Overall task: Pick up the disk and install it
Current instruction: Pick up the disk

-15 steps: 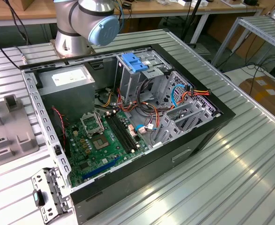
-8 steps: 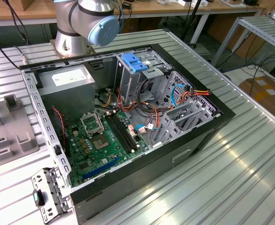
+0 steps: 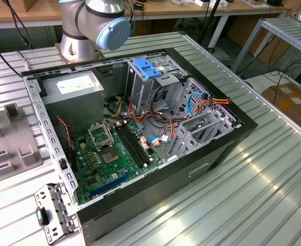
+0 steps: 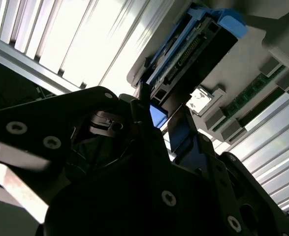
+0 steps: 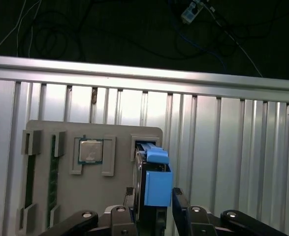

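— What did the arm look like?
— The arm (image 3: 96, 20) was thick and round, in brushed silver-grey metal. A pale blue cap (image 3: 113, 32) closed one joint, and it stood on a broad round foot (image 3: 73, 51).
— And the gripper?
— The gripper (image 5: 154, 196) was matt black, built of flat angular links. Pale round screw heads (image 4: 16, 128) dotted its plates in both wrist views, and each finger (image 5: 179, 199) ended narrow and squared.

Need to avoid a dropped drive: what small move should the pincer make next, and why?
Probably close the pincer on the hard drive before lifting: it straddles the drive, which stands on edge in a slot of the grey holder tray, and a firm grip isn't evident.
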Robot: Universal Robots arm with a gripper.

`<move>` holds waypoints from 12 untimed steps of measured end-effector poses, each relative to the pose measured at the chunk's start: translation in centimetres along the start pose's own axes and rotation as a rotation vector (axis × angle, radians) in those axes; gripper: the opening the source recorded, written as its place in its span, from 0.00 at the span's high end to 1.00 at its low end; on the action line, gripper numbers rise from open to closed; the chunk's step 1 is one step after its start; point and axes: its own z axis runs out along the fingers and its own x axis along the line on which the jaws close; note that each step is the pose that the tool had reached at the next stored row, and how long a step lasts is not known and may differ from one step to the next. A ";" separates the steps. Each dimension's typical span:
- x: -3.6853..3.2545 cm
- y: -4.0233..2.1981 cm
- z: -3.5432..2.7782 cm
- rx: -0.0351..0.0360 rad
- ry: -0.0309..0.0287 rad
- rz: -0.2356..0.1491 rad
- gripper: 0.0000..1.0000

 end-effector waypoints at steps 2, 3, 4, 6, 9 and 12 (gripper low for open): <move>0.01 -0.01 0.28 0.0000 0.0000 -0.001 0.57; 0.01 -0.02 0.49 -0.0001 0.0000 -0.001 0.57; 0.02 -0.03 0.63 0.0000 0.0000 -0.001 0.57; 0.03 -0.04 1.03 -0.0001 0.0000 -0.001 0.57; 0.04 -0.06 1.43 -0.0001 0.0000 -0.001 0.57; 0.04 -0.07 1.77 -0.0002 0.0001 -0.002 0.57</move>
